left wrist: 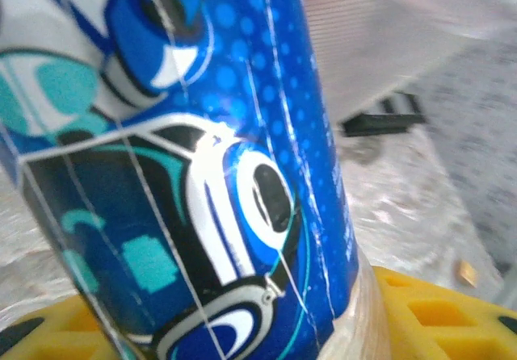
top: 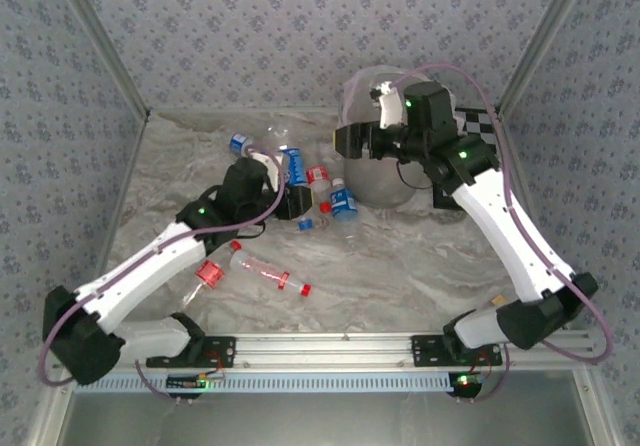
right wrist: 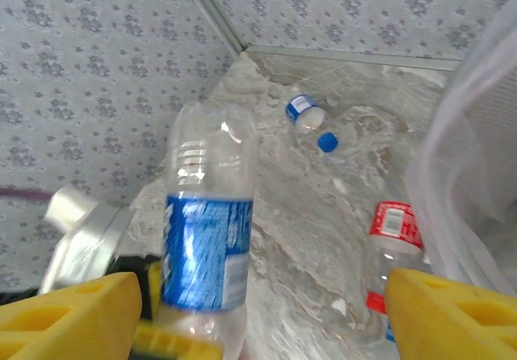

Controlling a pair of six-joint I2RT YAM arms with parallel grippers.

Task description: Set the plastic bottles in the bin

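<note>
We see the left gripper (top: 292, 201) closed on a blue-labelled bottle (top: 291, 165). In the left wrist view the label lies between the yellow fingers (left wrist: 440, 316). In the right wrist view that bottle stands upright, base uppermost and neck down in the grip. The left arm (top: 150, 261) reaches from its base at the near left, high over the tabletop (top: 400, 266), to the middle of the scene. The right gripper (right wrist: 262, 295) stands open, its two yellow fingers wide apart with nothing between them. It points towards the held bottle from just beside the bin (top: 388, 181). The right arm (top: 510, 231) rises from the near right and bends over the bin's top. The bin stands at the far side of the tabletop, lined with a clear bag (top: 356, 91). The arm covers much of its mouth, so we cannot tell what lies inside. Close to the bin's left are a red-labelled bottle (top: 319, 176) and another blue-labelled one (top: 343, 204). A further bottle with a blue label (top: 240, 144) lies near the far left. Two red-capped bottles (top: 268, 272) lie on the near side, just beside the left arm. A loose blue cap (top: 305, 224) rests between the two groups.
</note>
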